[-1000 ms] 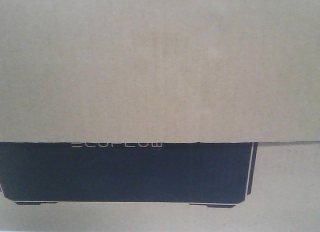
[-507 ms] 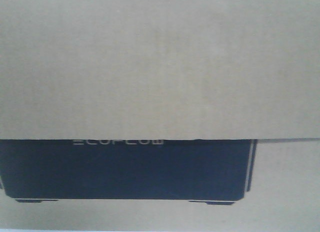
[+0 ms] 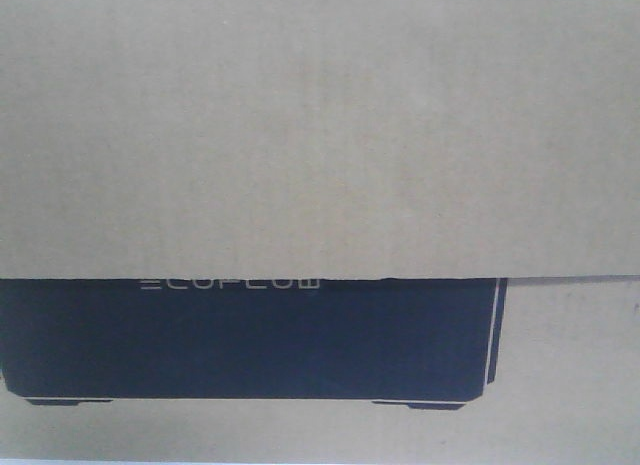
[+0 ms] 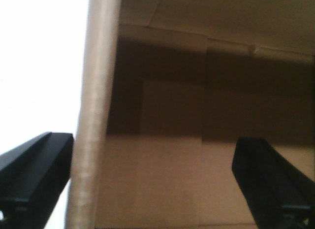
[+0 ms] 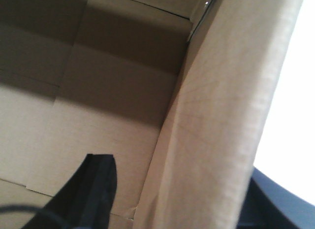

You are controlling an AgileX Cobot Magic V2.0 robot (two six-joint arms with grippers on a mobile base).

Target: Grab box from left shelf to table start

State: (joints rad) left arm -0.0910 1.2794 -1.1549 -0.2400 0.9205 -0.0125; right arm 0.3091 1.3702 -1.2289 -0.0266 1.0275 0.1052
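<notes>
Left pincer [image 4: 147, 182]: spread, one black finger [image 4: 32, 172] outside the box wall [image 4: 93, 115] and one inside; the wall stands between them, the outer finger just beside it, contact unclear.
Right pincer [image 5: 172, 189]: straddles the opposite wall [image 5: 221, 115], one finger [image 5: 88, 194] inside, the other's dark edge outside; whether it presses the card I cannot tell.
Box [image 3: 320, 135]: brown cardboard, open, filling the front view close to the camera.
Wrist views only: the box's shadowed inside, its folds and wall edges, both pincers.
Front view only: the outer face with a black printed panel [image 3: 250, 335] and pale lettering along the panel's top.
Count: one box, two pincers, two fingers seen on each.
</notes>
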